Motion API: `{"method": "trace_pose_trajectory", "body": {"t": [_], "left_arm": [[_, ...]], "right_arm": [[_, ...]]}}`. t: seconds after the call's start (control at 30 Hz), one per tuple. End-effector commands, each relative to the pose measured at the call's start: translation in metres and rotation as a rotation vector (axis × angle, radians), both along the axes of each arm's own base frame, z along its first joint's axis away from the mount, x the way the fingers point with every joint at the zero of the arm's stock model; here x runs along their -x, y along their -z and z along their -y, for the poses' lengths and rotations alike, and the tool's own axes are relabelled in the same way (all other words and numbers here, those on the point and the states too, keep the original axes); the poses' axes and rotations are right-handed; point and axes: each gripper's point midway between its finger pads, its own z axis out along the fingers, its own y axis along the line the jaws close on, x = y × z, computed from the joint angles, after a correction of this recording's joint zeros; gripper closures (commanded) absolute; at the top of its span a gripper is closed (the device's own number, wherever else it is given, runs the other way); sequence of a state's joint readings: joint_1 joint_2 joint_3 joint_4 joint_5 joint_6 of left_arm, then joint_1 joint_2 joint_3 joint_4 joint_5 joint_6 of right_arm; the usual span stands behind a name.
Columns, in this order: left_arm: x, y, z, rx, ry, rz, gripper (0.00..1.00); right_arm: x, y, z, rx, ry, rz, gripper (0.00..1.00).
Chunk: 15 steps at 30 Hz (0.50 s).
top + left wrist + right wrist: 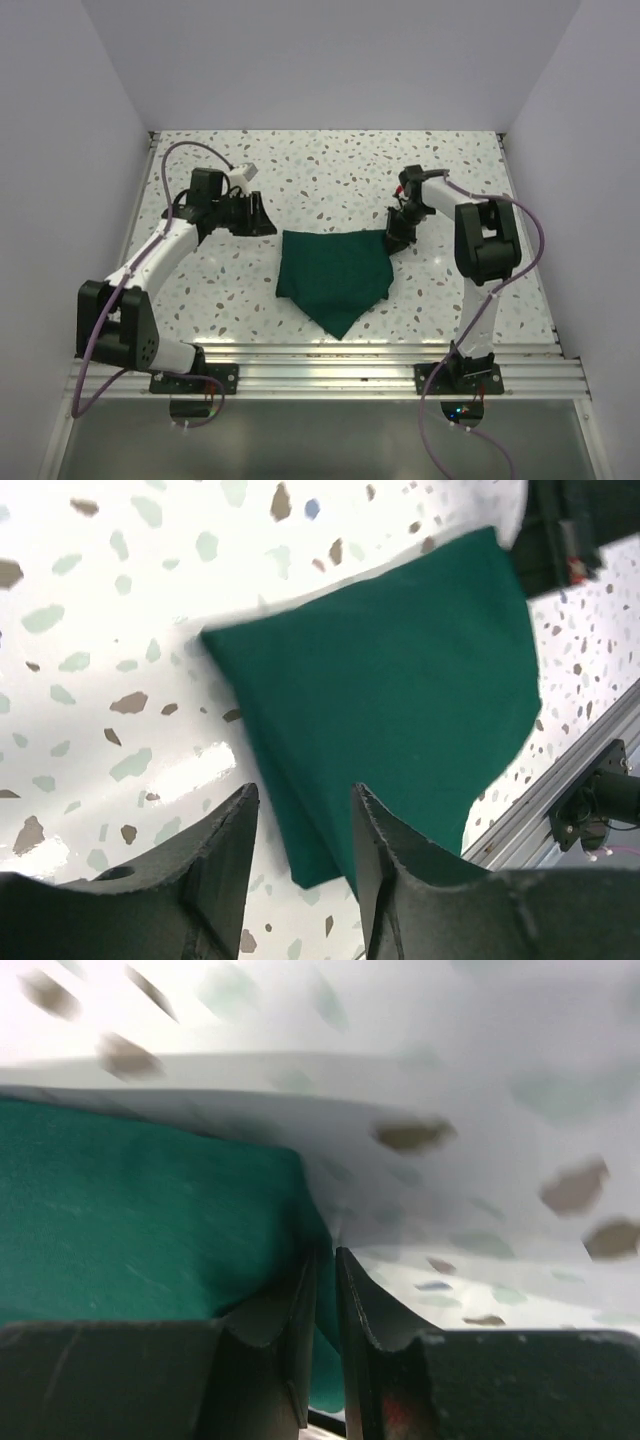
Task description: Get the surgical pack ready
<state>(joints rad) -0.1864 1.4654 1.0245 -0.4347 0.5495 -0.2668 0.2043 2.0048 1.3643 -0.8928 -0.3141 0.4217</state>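
Observation:
The dark green cloth drape [335, 275] lies folded on the speckled table, with a point toward the near edge. It fills much of the left wrist view [400, 690] and the left of the right wrist view [130, 1210]. My right gripper [397, 238] is shut on the drape's far right corner [322, 1250], with green cloth pinched between its fingers. My left gripper [262, 218] is open and empty, just left of the drape's far left corner, above the table; it also shows in the left wrist view [303, 810]. The metal tray, scissors, forceps and gauze are out of view.
The speckled tabletop [330, 165] is walled on the left, the right and at the back. A ribbed aluminium rail [330, 365] runs along the near edge, where both arm bases are bolted.

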Motion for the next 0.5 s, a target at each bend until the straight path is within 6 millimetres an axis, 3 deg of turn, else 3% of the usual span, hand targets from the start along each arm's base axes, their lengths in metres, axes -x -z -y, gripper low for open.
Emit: {"method": "trace_pose_trajectory", "body": {"t": [0.0,0.03,0.13,0.2,0.23,0.27,0.3,0.43,0.47], "left_arm": [[-0.002,-0.026,0.006,0.017,0.035,0.148,0.53],[-0.002,-0.032,0.009,0.025,0.047,0.167,0.49],[-0.004,-0.046,0.024,0.000,0.086,0.223,0.44],[-0.002,-0.058,0.048,-0.044,0.163,0.279,0.44],[-0.002,-0.049,0.052,-0.097,0.178,0.269,0.44],[0.004,-0.049,0.069,-0.111,0.223,0.275,0.44],[0.001,-0.054,0.075,-0.135,0.226,0.296,0.44],[0.008,-0.036,0.102,-0.288,0.309,0.321,0.37],[0.015,-0.034,0.112,-0.299,0.334,0.327,0.37]], "right_arm": [[-0.060,-0.031,-0.041,-0.179,-0.016,0.130,0.81],[-0.067,-0.020,-0.047,-0.191,-0.017,0.099,0.81],[-0.111,-0.045,-0.071,-0.251,-0.036,0.160,0.81],[-0.135,-0.050,-0.063,-0.201,0.014,0.180,0.80],[-0.140,-0.053,-0.057,-0.187,0.037,0.192,0.75],[-0.146,-0.067,-0.042,-0.164,0.071,0.230,0.68],[-0.142,-0.062,-0.025,-0.090,0.100,0.229,0.55],[-0.112,-0.077,0.014,-0.023,0.135,0.254,0.40],[-0.092,-0.080,0.024,-0.021,0.151,0.244,0.37]]}}
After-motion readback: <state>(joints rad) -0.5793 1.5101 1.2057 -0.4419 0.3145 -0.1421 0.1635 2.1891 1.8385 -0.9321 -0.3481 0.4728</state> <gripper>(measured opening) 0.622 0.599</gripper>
